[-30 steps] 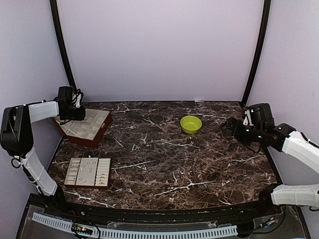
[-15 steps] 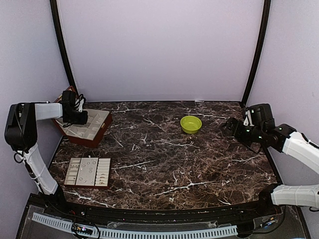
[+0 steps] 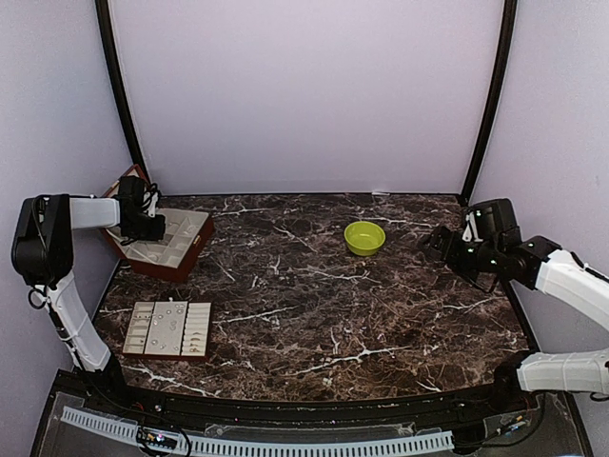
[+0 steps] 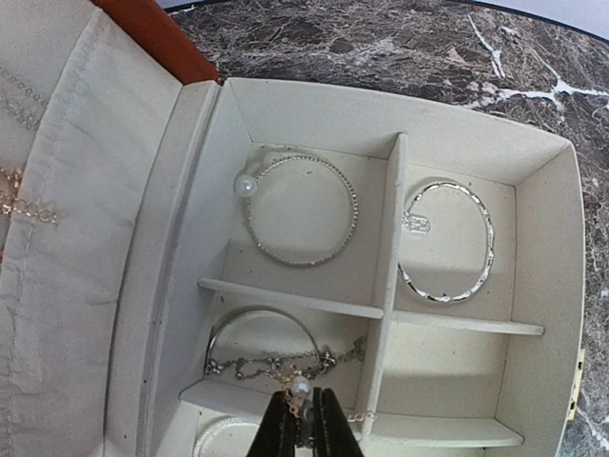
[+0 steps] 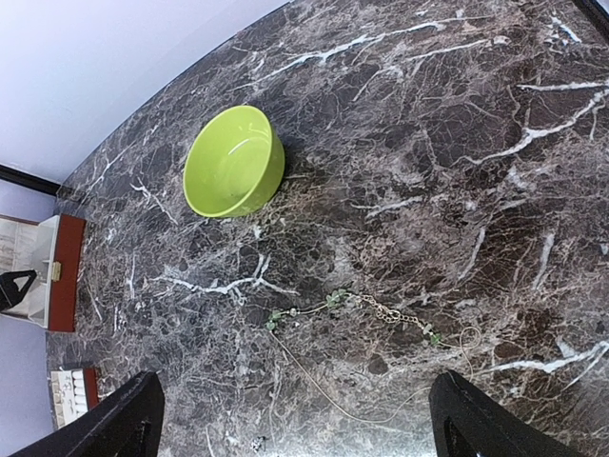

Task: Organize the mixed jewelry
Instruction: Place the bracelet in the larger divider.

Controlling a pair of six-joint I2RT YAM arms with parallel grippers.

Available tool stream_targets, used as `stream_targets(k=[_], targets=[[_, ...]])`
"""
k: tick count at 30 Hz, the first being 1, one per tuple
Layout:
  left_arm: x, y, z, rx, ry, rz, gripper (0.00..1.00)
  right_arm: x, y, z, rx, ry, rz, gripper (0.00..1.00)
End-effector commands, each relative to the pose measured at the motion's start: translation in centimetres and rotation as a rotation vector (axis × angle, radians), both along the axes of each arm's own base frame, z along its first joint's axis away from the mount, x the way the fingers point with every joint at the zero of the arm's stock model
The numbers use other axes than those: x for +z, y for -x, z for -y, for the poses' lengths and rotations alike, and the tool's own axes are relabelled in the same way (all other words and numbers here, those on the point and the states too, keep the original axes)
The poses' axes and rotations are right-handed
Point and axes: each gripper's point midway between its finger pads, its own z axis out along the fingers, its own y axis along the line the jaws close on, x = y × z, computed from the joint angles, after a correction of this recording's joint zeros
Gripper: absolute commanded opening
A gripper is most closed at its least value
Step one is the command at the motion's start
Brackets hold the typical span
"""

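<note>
Two black two-finger grippers sit at opposite sides of the dark brown, white-veined marble table (image 3: 314,314). At the far left, the left gripper (image 3: 145,225) hangs over the open reddish-brown jewellery box with cream lining (image 3: 176,268). In its wrist view the jaws are clenched tight, with a thin pale chain carrying a small pearl bead (image 4: 300,386) nipped between the tips above one of the box's compartments. That compartment also holds a plain silvery bangle draped with a link chain (image 4: 249,328). The compartment beyond it holds a thin beaded bangle with one pearl (image 4: 300,211), and the one to the right of that holds a twisted silvery bangle with a small tag (image 4: 447,243). More fine chains (image 4: 17,195) lie against the cream fabric of the box lid (image 4: 86,143). The right gripper (image 3: 443,241) hovers over the right rear of the table with its jaws spread wide, grasping nothing. Below it, a fine chain with small green beads (image 5: 362,307) lies loose on the marble, near the small round lime-green bowl (image 5: 233,160) but not touching it. A flat cream compartment tray (image 3: 167,341) rests at the left front, nearer the arm bases than the box, with tiny silvery pieces (image 3: 160,322) in its cells, too small to tell apart.
</note>
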Motion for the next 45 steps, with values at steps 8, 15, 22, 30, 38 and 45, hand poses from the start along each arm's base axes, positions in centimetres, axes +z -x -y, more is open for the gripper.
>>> stream_targets(k=[8, 15, 22, 30, 38, 45], targets=[[1.5, -0.4, -1.8, 0.052, -0.037, 0.053, 0.0, -0.4, -0.5, -0.6, 0.013, -0.03, 0.006, 0.98], [1.4, -0.6, -1.3, 0.031, -0.012, 0.063, 0.0, -0.5, -0.4, -0.5, 0.01, -0.032, 0.006, 0.98], [0.3, -0.8, 0.2, -0.028, 0.058, 0.035, 0.0, -0.5, -0.4, -0.5, 0.007, -0.036, 0.005, 0.98], [-0.2, -0.5, -0.2, 0.003, 0.049, 0.0, 0.0, -0.6, -0.3, -0.4, -0.001, -0.043, 0.003, 0.98], [-0.5, -0.6, 0.0, -0.001, 0.066, -0.016, 0.03, -0.5, -0.1, -0.2, -0.013, -0.052, 0.006, 0.98], [-0.4, -0.6, 0.0, -0.002, 0.068, -0.015, 0.2, -0.5, 0.0, -0.3, -0.011, -0.053, 0.006, 0.98]])
